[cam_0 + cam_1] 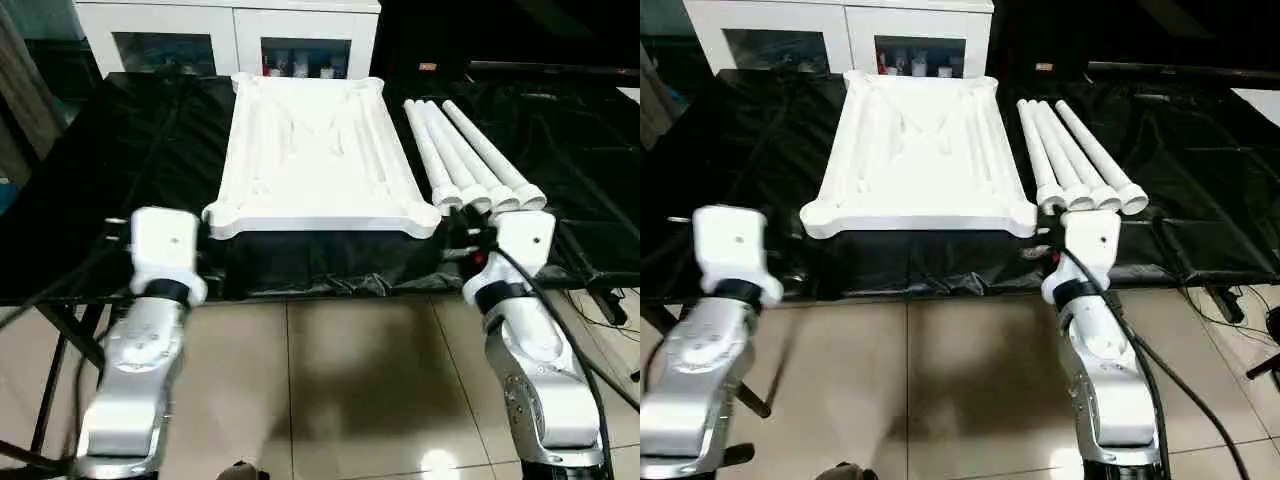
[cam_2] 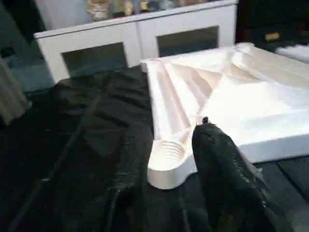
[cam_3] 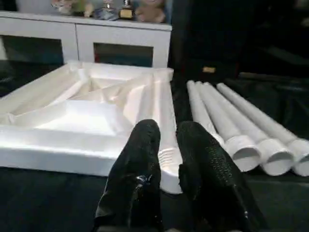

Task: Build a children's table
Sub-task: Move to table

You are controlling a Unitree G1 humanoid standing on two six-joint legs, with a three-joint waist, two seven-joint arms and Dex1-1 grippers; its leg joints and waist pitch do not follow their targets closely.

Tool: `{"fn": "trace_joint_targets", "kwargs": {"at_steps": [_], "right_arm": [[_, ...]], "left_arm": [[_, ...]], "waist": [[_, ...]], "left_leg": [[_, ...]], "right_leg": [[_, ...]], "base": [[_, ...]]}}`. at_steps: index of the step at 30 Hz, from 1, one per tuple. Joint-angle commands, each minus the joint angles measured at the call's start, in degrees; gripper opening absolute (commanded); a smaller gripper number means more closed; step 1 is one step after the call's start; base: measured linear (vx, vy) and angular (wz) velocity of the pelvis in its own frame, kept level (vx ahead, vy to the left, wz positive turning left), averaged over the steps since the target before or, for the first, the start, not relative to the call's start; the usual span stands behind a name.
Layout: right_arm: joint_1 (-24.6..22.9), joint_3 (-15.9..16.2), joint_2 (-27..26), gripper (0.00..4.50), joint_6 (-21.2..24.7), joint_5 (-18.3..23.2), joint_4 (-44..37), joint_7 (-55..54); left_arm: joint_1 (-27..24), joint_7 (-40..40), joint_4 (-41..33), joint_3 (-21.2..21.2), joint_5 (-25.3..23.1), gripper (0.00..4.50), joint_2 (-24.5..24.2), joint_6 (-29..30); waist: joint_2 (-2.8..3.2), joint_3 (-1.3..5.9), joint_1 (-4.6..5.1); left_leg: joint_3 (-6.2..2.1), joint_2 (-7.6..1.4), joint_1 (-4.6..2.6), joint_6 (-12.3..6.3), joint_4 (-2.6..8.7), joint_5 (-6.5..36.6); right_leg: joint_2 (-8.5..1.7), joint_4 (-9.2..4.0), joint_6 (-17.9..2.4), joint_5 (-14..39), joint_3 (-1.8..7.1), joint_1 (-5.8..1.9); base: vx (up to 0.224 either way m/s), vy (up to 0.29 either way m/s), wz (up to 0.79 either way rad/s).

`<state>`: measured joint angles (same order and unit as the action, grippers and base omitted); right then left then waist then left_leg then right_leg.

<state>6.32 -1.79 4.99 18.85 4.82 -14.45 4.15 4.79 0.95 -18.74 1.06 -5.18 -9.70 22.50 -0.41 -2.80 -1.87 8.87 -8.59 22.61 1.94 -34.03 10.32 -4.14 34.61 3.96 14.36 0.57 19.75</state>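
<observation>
Two silver arms reach forward from us toward a low table draped in black cloth (image 1: 120, 170). Going from left to right: our left gripper (image 2: 169, 159) sits at the near left corner of the white tabletop (image 1: 315, 150), its two black fingers parted with nothing between them; the round corner socket (image 2: 166, 151) lies just ahead, in line with the gap. The tabletop lies upside down, ribbed side up, in the middle of the cloth, its long axis running away from us toward the back. Our right gripper (image 3: 166, 150) sits at the near right corner, fingers slightly apart and holding nothing.

Just right of the tabletop, four white tube legs (image 1: 465, 155) lie side by side, touching one another, their long axes running away from us and slanting a little leftward, with the flared open ends nearest us. We judge the right arm to be the nearer one for picking up a leg, since those ends lie just ahead of it and slightly to its right.

Behind the table stands a white cabinet with glass doors (image 1: 230, 35). Beige floor tiles (image 1: 340, 390) show below our arms.
</observation>
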Motion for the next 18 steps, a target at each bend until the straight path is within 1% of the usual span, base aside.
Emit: {"fn": "trace_joint_targets", "kwargs": {"at_steps": [1, 2, 3, 4, 5, 6, 7, 8, 9, 10, 11, 12, 13, 14, 15, 16, 17, 18], "right_arm": [[-0.24, -0.35, -0.02, 0.82, 1.38, -0.19, 0.99, -0.52], [-0.36, -0.48, -0.32, 0.82, 0.63, 0.1, 1.48, -0.55], [-0.4, -0.75, -0.73, 0.82, 0.4, 0.43, 1.62, -0.88], [-0.39, -0.65, -0.62, 0.82, -0.2, 0.04, 1.74, -1.16], [-0.36, -0.6, -0.54, 0.82, -0.29, -0.19, 1.75, -1.26], [-0.25, -0.41, -0.14, 0.82, -0.61, -1.18, 1.78, -1.63], [-0.23, -0.36, -0.02, 0.82, -0.67, -1.46, 1.77, -1.72], [-0.25, -0.4, 0.2, 0.82, -0.67, -1.7, 1.72, -1.7], [-0.29, -0.53, 0.36, 0.82, -0.34, -1.78, 1.59, -1.66], [-0.3, -0.56, 0.35, 0.82, -0.34, -1.74, 1.59, -1.64], [-0.36, -1.09, 0.09, 0.82, -0.27, -1.08, 1.61, -1.5], [-0.38, -1.23, 0.08, 0.82, -0.23, -1.11, 1.66, -1.6], [-0.41, -1.22, 0.22, 0.82, -0.39, -1.43, 1.72, -1.7], [-0.5, -1.22, 0.42, 0.82, -0.5, -1.67, 1.69, -1.73], [-0.61, -1.39, 0.42, 0.82, -0.5, -1.42, 1.52, -1.63], [-0.63, -1.44, 0.4, 0.82, -0.48, -1.32, 1.44, -1.59], [-0.61, -1.43, 0.43, 0.82, -0.47, -1.3, 1.32, -1.53], [-0.61, -1.37, 0.49, 0.82, -0.51, -1.3, 1.27, -1.54]], "left_arm": [[0.79, 0.22, 0.55, 2.16, -2.56, 1.99, -0.6, -1.19], [0.9, 0.24, 0.52, 2.53, -2.86, 2.05, -0.61, -1.4], [0.98, 0.12, 0.27, 2.34, -2.42, 2.12, -0.16, -1.09], [0.93, 0.04, 0.13, 2.14, -1.92, 2.26, 0.21, -1.01], [0.92, 0.03, 0.12, 2.1, -1.82, 2.39, 0.27, -1.02], [0.84, -0.04, 0.1, 2.01, -1.45, 2.46, 0.52, -1.02], [0.81, -0.06, 0.1, 2.0, -1.38, 2.49, 0.57, -0.99], [0.62, 0.07, 0.03, 2.16, -1.46, 2.54, 0.55, -1.14], [0.47, 0.23, -0.07, 2.34, -1.63, 2.65, 0.51, -1.18], [0.45, 0.24, -0.08, 2.35, -1.64, 2.86, 0.51, -1.19], [0.22, 0.4, -0.33, 2.47, -1.83, 2.86, 0.5, -1.25], [0.14, 0.45, -0.44, 2.44, -1.84, 2.93, 0.53, -1.2], [0.08, 0.52, -0.57, 2.3, -1.86, 3.01, 0.54, -1.11], [0.04, 0.61, -0.76, 2.09, -1.82, 3.22, 0.58, -0.95], [0.03, 0.62, -0.87, 1.95, -1.73, 3.22, 0.64, -0.83], [0.03, 0.62, -0.87, 1.92, -1.71, 3.3, 0.66, -0.82], [0.04, 0.57, -0.82, 1.85, -1.62, 3.33, 0.77, -0.75], [0.05, 0.54, -0.77, 1.8, -1.56, 3.38, 0.86, -0.69]], "waist": [[0.56, 1.87, 0.66], [0.72, 1.63, 0.69], [0.72, 1.53, 0.92], [1.97, 1.66, 1.51], [1.0, 1.2, 1.69], [0.88, 0.82, 1.81], [0.7, 0.48, 1.87], [0.35, 0.5, 1.99], [-0.07, 0.55, 1.83], [-0.16, 1.06, 1.55], [-1.65, 2.33, 0.05], [-0.87, 3.01, -0.1], [-0.01, 3.16, -0.13], [0.28, 3.29, 0.27], [1.74, 3.79, 0.88], [2.56, 3.57, 1.75], [2.65, 5.47, 5.88], [2.32, 4.78, 5.54]], "left_leg": [[-1.4, -2.81, -4.56, 1.88, 5.54, 36.82], [-1.41, -2.74, -5.14, 1.71, 5.6, 38.31], [-1.45, -2.6, -5.55, 1.37, 5.7, 39.0], [-0.17, -3.86, -11.07, 4.64, 5.06, 41.93], [-1.17, -5.4, -12.09, 6.47, 6.01, 45.15], [-1.05, -6.62, -11.91, 6.73, 7.39, 47.65], [-0.14, -6.46, -11.62, 6.09, 7.69, 47.41], [1.38, -4.74, -11.53, 5.13, 6.89, 44.59], [1.91, -3.38, -9.89, 4.42, 6.29, 41.54], [2.71, -2.21, -8.44, 4.21, 5.61, 36.66], [1.54, 0.8, -0.03, -1.64, 1.92, 19.57], [0.0, 0.57, 0.34, -5.54, -0.44, 11.06], [-1.11, 0.52, 1.65, -7.18, -0.25, 5.23], [-1.32, 0.6, 2.12, -7.85, 0.65, 2.29], [-2.3, 0.42, -0.4, -9.22, 2.46, -3.66], [-3.97, -0.51, -3.92, -11.14, 3.45, -5.84], [-13.0, -7.69, -17.2, -27.09, 2.59, -17.47], [-14.05, -9.11, -15.9, -30.78, 2.97, -21.38]], "right_leg": [[-1.36, -6.87, -6.47, 28.28, -0.4, -0.37], [-1.35, -7.37, -6.51, 30.61, -0.72, -0.39], [-1.38, -7.84, -6.59, 32.13, -1.08, -0.92], [0.39, -7.77, -6.97, 32.14, -0.3, 2.62], [1.39, -5.03, -6.99, 24.88, -2.05, 2.82], [0.82, -2.9, -6.44, 20.02, -2.89, 2.77], [0.21, -2.59, -6.77, 18.64, -3.0, 2.46], [-0.38, -4.23, -8.23, 20.35, -2.23, 1.82], [-0.96, -5.17, -8.45, 21.83, -1.54, 0.3], [-1.28, -5.85, -8.58, 23.33, -0.07, -1.6], [-4.5, -7.76, -3.23, 28.24, 2.61, -9.51], [-7.01, -8.99, -6.72, 31.46, 4.16, -9.37], [-5.4, -8.46, -10.51, 25.55, 3.23, -10.07], [-3.43, -7.74, -11.05, 20.48, 1.87, -10.17], [0.62, -5.97, -9.82, 10.09, -1.19, -8.38], [2.33, -4.25, -8.71, 6.9, -2.86, -5.98], [1.29, 4.98, -2.16, 9.89, -4.93, 6.26], [-0.13, 6.54, 0.32, 10.31, -4.19, 6.75]], "base": [[0.0, 0.0, 0.0], [0.0, 0.0, 0.0], [0.051, 0.007, -0.22], [0.051, 0.007, -0.22], [0.076, 0.003, -0.57], [0.083, 0.0, -0.83], [0.083, 0.0, -0.83], [0.092, -0.022, -0.88], [0.117, -0.03, -0.83], [0.117, -0.03, -0.83], [0.168, -0.022, -0.42], [0.199, -0.03, -0.07], [0.199, -0.03, -0.07], [0.201, -0.005, -0.13], [0.248, -0.004, -0.05], [0.248, -0.004, -0.05], [0.292, -0.048, -0.01], [0.231, -0.068, -0.21]]}}
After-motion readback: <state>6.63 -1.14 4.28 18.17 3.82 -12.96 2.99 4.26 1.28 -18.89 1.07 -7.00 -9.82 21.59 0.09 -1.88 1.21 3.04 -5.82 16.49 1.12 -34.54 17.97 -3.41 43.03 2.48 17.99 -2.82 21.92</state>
